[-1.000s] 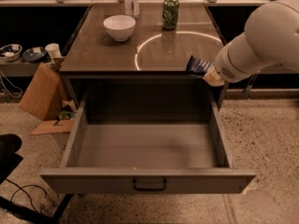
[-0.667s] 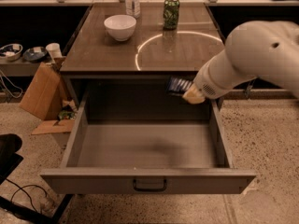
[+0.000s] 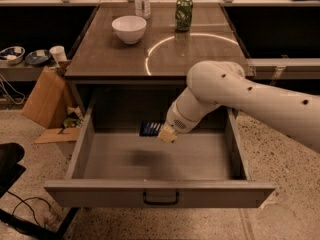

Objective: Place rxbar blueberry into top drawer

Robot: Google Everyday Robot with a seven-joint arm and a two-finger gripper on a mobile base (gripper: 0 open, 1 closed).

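Note:
The top drawer (image 3: 160, 193) stands pulled open below the counter, its dark pull handle at the centre of the front panel. My gripper (image 3: 161, 132) reaches in from the right on the white arm and is shut on the rxbar blueberry (image 3: 149, 129), a flat dark navy bar. It holds the bar level, sticking out to the left, above the drawer's floor near the back middle. A dim shadow lies on the drawer floor below it.
On the counter (image 3: 100, 59) stand a white bowl (image 3: 129, 28), a green patterned can (image 3: 183, 14) and a bottle (image 3: 142, 0). A cardboard piece (image 3: 42, 96) leans at the left. A dark object and cables (image 3: 12, 169) lie on the floor at the lower left.
My arm has swung left and down from the counter's right front corner. The bar has gone from beside the counter edge to inside the open drawer.

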